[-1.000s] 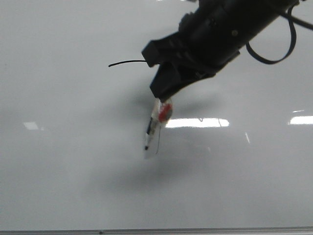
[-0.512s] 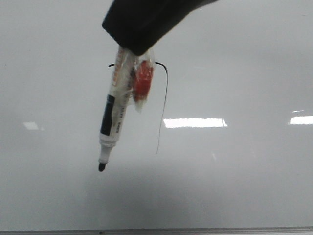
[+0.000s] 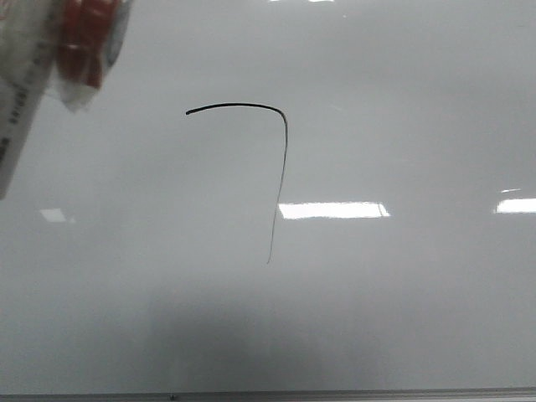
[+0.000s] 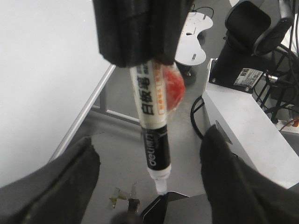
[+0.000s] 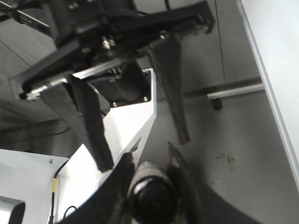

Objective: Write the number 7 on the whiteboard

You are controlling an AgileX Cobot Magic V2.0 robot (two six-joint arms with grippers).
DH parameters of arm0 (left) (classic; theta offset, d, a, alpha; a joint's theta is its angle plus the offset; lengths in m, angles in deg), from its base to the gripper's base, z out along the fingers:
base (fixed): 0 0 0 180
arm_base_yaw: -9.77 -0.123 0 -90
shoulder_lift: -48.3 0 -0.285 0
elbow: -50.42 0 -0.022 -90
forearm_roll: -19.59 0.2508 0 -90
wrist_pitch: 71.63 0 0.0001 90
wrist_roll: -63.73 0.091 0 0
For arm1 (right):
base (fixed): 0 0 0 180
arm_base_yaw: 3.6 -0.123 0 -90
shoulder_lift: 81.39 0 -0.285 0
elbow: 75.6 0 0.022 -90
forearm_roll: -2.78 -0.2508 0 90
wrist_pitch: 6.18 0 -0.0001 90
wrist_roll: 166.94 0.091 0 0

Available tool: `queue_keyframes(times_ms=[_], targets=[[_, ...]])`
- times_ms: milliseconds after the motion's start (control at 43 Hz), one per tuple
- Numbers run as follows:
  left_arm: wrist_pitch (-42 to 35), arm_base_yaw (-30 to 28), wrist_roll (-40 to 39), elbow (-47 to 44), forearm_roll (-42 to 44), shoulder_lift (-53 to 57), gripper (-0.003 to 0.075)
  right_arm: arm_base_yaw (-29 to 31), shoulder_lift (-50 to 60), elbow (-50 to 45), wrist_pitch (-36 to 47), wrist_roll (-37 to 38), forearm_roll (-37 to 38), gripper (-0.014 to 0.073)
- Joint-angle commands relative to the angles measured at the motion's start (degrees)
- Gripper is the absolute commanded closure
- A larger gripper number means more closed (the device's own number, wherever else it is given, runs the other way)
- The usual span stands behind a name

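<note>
Across nearly the whole front view we see the whiteboard [image 3: 402,310], glossy pale grey-white, with bright rectangular glare patches to the right of centre and a fainter one at the left, and a thin grey metal strip along its near edge. On it, left of centre, stands the number 7 [image 3: 280,159]: a thin black line with a slightly arched top stroke, a rounded corner and a long, near-vertical downstroke that thins toward its foot.

At the top left corner of that view we catch a blurred marker [image 3: 21,109] with red tape, well clear of the digit. Our left wrist view shows the same marker [image 4: 153,126], white with a black band and printed characters, its tip pointing down; the right end effector [image 4: 140,28] is clamped on its upper barrel. Beyond it we see a grey floor, the board's metal edge, a white cabinet and black equipment with cables.

Our right wrist view shows the left end effector [image 5: 140,140] with its dark fingers [image 5: 91,126] spread apart and holding nothing, above a white stand and grey floor, the whiteboard [image 5: 280,46] edge beside it
</note>
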Motion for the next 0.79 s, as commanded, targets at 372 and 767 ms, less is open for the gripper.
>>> queue_keyframes(times_ms=[372,767], targets=[[1.3,-0.1,2.2,2.0,-6.3,-2.5,0.0519,-0.3,-1.8,1.8,0.6,-4.4,-11.2,0.0662],[3.3,-0.1,2.2,2.0,-4.1,-2.5,0.0741,-0.2,-1.8,1.8,0.9,-4.4,-11.2,0.0624]])
